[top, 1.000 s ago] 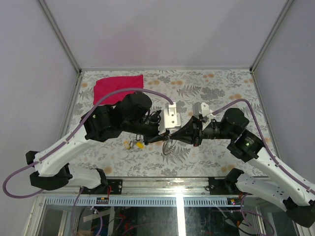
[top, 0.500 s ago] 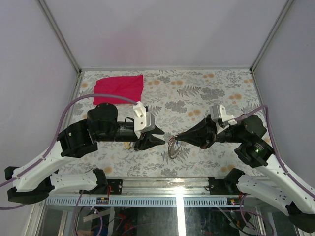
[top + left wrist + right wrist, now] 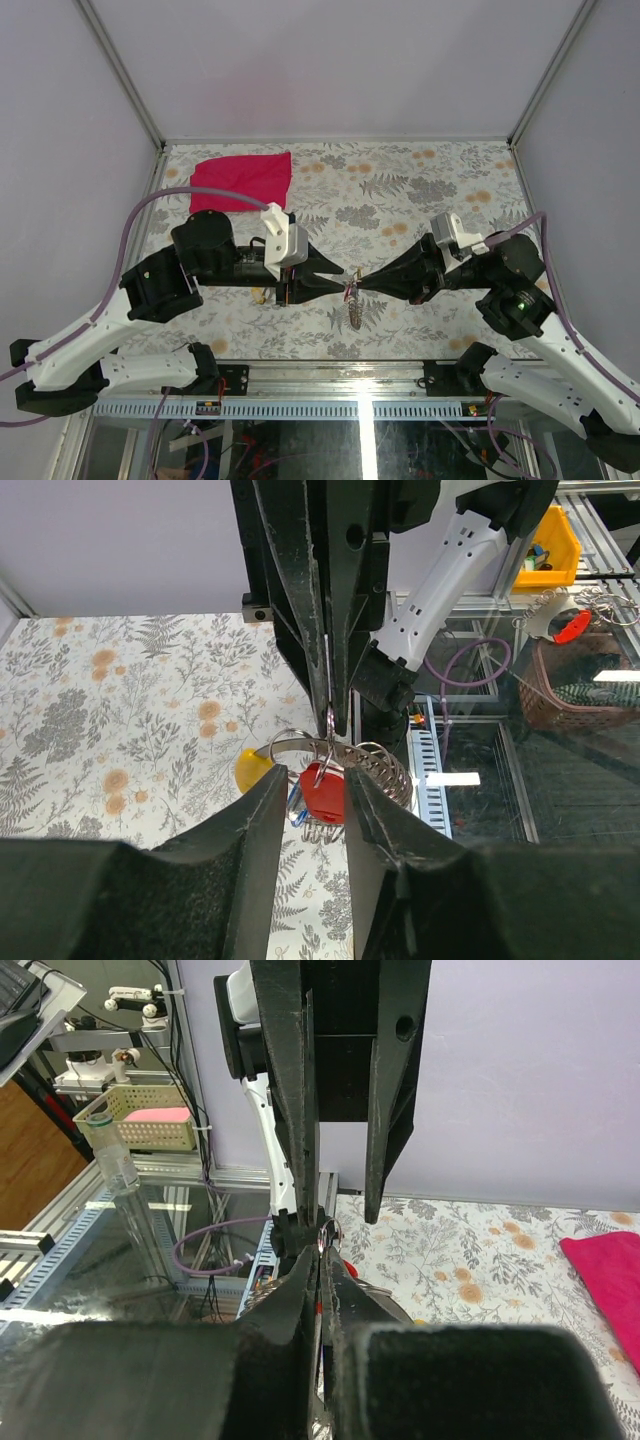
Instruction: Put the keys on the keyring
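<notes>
My right gripper (image 3: 360, 282) is shut on the thin ring of the keyring (image 3: 353, 303), which hangs above the table with its silvery chain below. In the right wrist view its jaws (image 3: 322, 1252) pinch the ring (image 3: 328, 1231). My left gripper (image 3: 343, 281) is open, tips facing the right gripper and almost touching the ring. In the left wrist view (image 3: 315, 780) a red key head (image 3: 322, 794) and a yellow key head (image 3: 250, 770) hang at the ring (image 3: 372, 763) just past its tips. A small key (image 3: 262, 295) lies on the table, partly hidden under the left arm.
A red cloth (image 3: 242, 180) lies at the back left of the floral table (image 3: 430, 180), also in the right wrist view (image 3: 610, 1270). The table's front edge rail (image 3: 330, 362) runs in front of both grippers.
A second ago both grippers were together, then they drew apart. Now the left gripper has moved right again to the keyring, which the right gripper still holds and has raised slightly.
</notes>
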Tool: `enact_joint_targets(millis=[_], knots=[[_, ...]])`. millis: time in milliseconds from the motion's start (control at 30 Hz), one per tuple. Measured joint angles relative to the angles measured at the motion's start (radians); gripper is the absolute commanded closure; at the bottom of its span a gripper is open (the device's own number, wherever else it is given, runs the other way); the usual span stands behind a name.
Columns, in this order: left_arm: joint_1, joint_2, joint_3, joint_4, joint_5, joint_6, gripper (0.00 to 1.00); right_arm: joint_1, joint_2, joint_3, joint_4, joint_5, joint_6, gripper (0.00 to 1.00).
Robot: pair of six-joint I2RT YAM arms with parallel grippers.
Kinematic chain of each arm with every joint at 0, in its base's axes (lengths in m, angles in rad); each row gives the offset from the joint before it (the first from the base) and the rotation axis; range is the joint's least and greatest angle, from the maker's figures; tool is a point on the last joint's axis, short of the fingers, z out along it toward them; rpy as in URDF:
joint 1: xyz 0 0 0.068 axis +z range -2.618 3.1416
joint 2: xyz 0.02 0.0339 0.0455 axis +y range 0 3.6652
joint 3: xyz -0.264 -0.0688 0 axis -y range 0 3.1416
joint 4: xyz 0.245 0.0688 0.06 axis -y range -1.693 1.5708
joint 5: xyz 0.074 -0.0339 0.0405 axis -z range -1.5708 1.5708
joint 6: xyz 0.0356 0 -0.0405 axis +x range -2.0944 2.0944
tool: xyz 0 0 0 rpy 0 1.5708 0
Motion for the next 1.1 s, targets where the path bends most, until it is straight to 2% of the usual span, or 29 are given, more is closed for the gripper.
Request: enact_joint_targets(millis=[200, 433, 800, 1100], knots=[[0.0, 0.011, 0.0, 0.009, 0.025, 0.0, 0.78, 0.0, 0.003, 0.0, 0.008, 0.0, 0.011, 1.0], [0.0, 0.027, 0.0, 0.008, 0.045, 0.002, 0.99, 0.0, 0.002, 0.0, 0.022, 0.0, 0.019, 1.0], [0.0, 0.032, 0.01, 0.016, 0.052, 0.003, 1.0, 0.0, -0.016, -0.008, 0.064, 0.012, 0.047, 1.0], [-0.003, 0.031, 0.007, 0.053, 0.051, -0.003, 1.0, 0.0, -0.039, -0.071, 0.206, 0.055, 0.122, 1.0]])
